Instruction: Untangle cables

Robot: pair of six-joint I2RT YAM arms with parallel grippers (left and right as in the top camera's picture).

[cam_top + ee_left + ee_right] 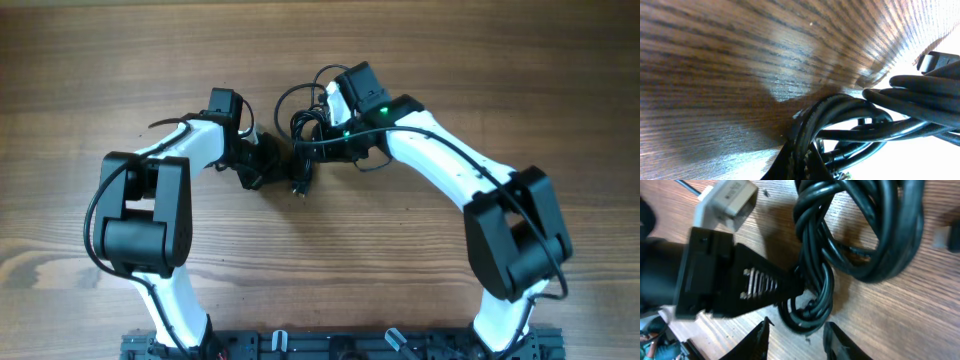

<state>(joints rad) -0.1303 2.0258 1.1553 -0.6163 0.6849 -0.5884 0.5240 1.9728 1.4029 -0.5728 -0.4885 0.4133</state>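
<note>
The cables [306, 122] are a bundle of thin black cords knotted at the table's middle, between the two arms. My left gripper [284, 162] reaches in from the left and is shut; in the left wrist view its jaws [807, 161] are right by cords that rise from the cables [850, 107]. In the right wrist view the cables [880, 240] twist into a tight coil, with a small loop at the lower end. My right gripper [799, 341] is open, its fingertips [761, 339] either side of that loop and just short of it. The left gripper's fingers [765, 282] reach the twist from the left.
The wooden table [420, 60] stretches around the bundle on all sides. Both arm bases stand on a black rail [330, 345] at the front edge. A small pale object [943, 237] lies on the wood to the right of the coil.
</note>
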